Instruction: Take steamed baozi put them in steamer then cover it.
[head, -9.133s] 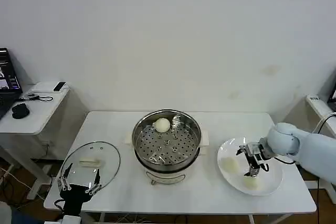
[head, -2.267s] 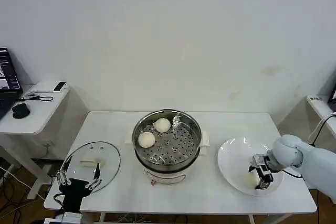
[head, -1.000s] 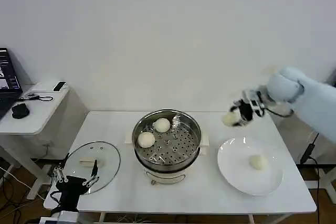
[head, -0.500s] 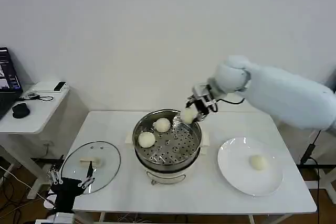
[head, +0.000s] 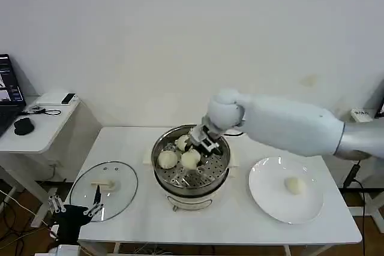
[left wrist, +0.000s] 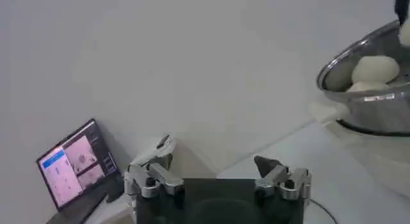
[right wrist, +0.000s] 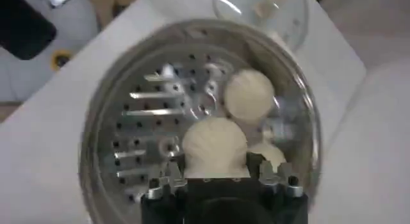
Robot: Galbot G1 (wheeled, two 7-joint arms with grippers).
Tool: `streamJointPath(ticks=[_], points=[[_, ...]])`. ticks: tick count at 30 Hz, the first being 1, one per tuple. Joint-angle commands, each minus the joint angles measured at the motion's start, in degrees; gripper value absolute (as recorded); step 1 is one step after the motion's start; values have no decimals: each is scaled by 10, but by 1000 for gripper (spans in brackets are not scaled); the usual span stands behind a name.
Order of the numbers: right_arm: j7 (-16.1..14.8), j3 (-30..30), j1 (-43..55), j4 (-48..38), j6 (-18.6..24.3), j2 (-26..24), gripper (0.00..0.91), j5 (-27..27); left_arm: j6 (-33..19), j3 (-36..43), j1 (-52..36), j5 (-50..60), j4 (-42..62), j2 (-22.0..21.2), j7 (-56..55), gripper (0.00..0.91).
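Note:
The steamer stands mid-table, a steel pot with a perforated tray. Two steamed baozi lie in it at its left and back. My right gripper reaches down into the pot, shut on a third baozi just above the tray, beside the other two. A fourth baozi sits on the white plate at the right. The cover, a glass lid with a cream handle, lies flat at front left. My left gripper hangs open at the table's front-left corner, near the cover.
The white table carries the pot, plate and lid. A side desk at far left holds a laptop, a mouse and a phone. A wall stands close behind the table.
My right gripper has carried the baozi from above the steamer's back-right rim down and left into the pot. The left gripper has drifted slightly left, still open.

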Motion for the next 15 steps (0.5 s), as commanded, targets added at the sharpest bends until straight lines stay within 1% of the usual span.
streamJointPath(ticks=[1,4,7,13,14,15], points=[[-7,-25,-11,7,66,30,645,-17,-2,-3,3,-3,1,0,-2,907],[-8,-27,-11,8,78,32,635,-19,-4,-5,4,-4,4,0,-2,907],[-10,-30,-11,8,86,31,645,-20,-5,-6,3,-6,4,1,-3,907],[-17,-38,-12,10,99,21,645,-34,-5,-5,1,-8,5,0,-3,907],[-18,-38,-12,10,100,19,655,-35,-5,-5,1,-8,5,0,-3,907],[-18,-39,-12,11,101,18,695,-36,-5,-5,2,-8,5,0,-3,907]])
